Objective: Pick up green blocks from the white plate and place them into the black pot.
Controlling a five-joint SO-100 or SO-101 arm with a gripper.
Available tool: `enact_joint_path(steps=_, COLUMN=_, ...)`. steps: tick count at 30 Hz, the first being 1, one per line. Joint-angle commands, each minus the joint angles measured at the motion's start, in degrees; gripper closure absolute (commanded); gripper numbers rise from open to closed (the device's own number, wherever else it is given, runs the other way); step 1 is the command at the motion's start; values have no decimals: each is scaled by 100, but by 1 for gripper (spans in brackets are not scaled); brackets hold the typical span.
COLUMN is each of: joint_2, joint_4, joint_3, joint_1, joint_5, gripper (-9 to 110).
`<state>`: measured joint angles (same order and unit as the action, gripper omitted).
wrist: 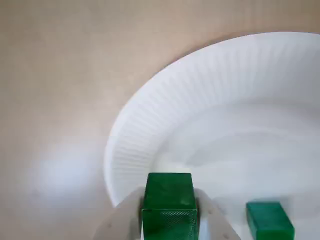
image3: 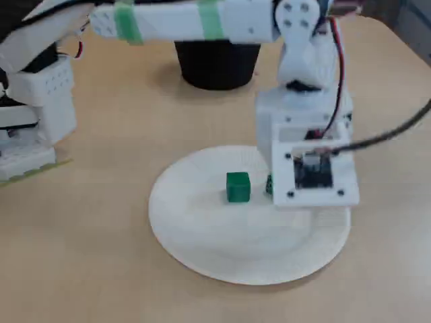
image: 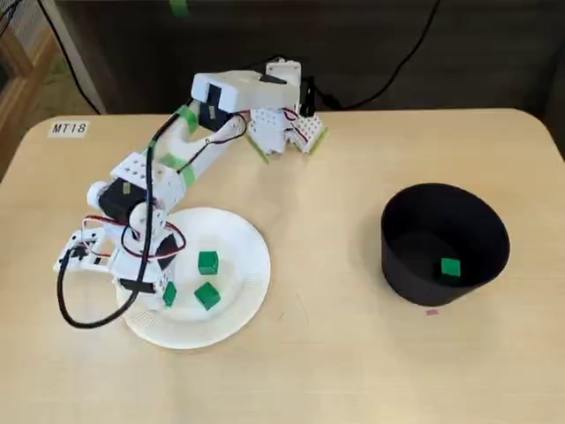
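Note:
My gripper (wrist: 168,212) is shut on a green block (wrist: 168,200) over the left part of the white plate (wrist: 225,100). In a fixed view the gripper (image: 166,292) sits at the plate's (image: 238,243) left part with that block (image: 169,293) in it. Two more green blocks (image: 207,261) (image: 207,296) lie loose on the plate; one (wrist: 269,221) shows in the wrist view. The black pot (image: 444,243) stands at the right with a green block (image: 450,268) inside. In another fixed view the wrist hides the gripper; one block (image3: 237,187) shows fully, another (image3: 269,185) partly.
The arm's base (image: 282,124) stands at the table's far edge, with a black cable looping beside the plate (image: 79,314). A label reading MT18 (image: 69,129) is stuck at the far left corner. The pot (image3: 215,64) stands beyond the plate (image3: 202,229).

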<state>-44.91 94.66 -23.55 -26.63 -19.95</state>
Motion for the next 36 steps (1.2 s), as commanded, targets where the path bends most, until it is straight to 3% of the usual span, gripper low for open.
enact_joint_path(steps=1, joint_2=-1907, joint_4=44, joint_3=176, joint_1=475, joint_5=448, gripper=104)
enact_joint_path(steps=7, joint_2=-4192, joint_4=-123, joint_3=-1160, joint_1=2399, joint_5=1371, gripper=104)
enact_joint_path(steps=9, joint_2=-5115, joint_4=-905, joint_3=-2531, joint_1=3217, joint_5=1617, gripper=104)
enact_joint_path(steps=12, joint_2=-7005, joint_4=-3094, joint_3=-5730, joint_1=4166, joint_5=2188, gripper=104)
enact_joint_path(steps=18, joint_2=-7963, joint_4=-4324, joint_3=-8112, joint_1=5353, joint_5=2171, gripper=104)
enact_joint_path(steps=32, joint_2=-6838, joint_4=-5203, joint_3=-8657, joint_1=6469, joint_5=1978, gripper=104)
enact_joint_path(steps=36, joint_2=-6768, joint_4=-5010, joint_3=-8657, joint_1=6513, joint_5=1890, gripper=71)
